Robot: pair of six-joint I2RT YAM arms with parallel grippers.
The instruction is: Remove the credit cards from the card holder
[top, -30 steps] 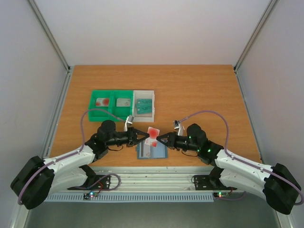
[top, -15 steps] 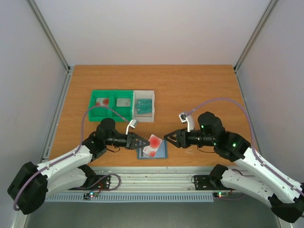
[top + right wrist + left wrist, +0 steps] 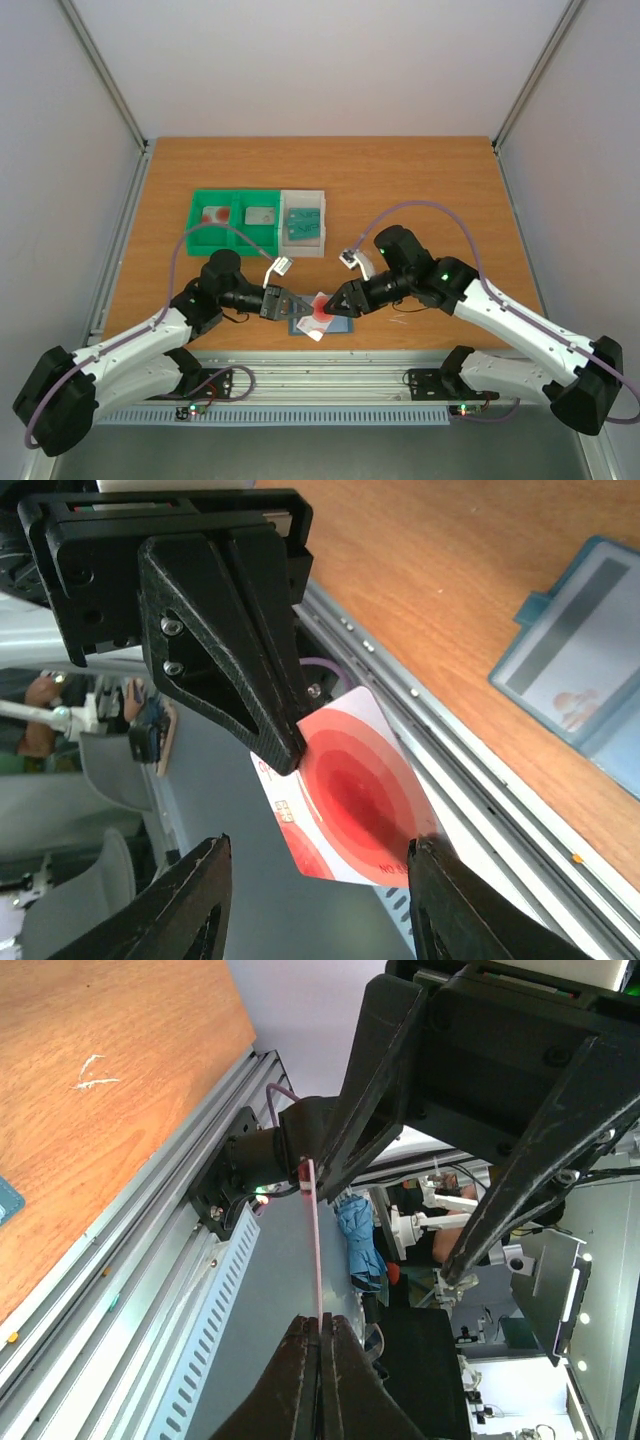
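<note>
My left gripper (image 3: pixel 292 303) is shut on a pale credit card with a red round mark (image 3: pixel 321 311), held well above the blue-grey card holder (image 3: pixel 338 324) near the table's front edge. The left wrist view shows that card edge-on (image 3: pixel 317 1250), pinched at the tips of my left gripper (image 3: pixel 322 1325). My right gripper (image 3: pixel 338 301) faces it from the right. Its jaws stand open on either side of the card (image 3: pixel 352 790), and the right fingertip (image 3: pixel 425 855) meets the card's lower corner. The open card holder (image 3: pixel 585 655) lies on the wood with another red-marked card (image 3: pixel 571 706) in its slot.
A green compartment tray (image 3: pixel 200 231) and a white tray (image 3: pixel 322 199) stand behind the arms at the left, with cards lying in them. The table's metal front rail (image 3: pixel 330 372) runs just below the card holder. My right arm's cable (image 3: pixel 440 209) arches over the table.
My right gripper opened off the red-marked card, drew back to the right, then came in again around it. My left gripper kept the card and raised it over the card holder.
</note>
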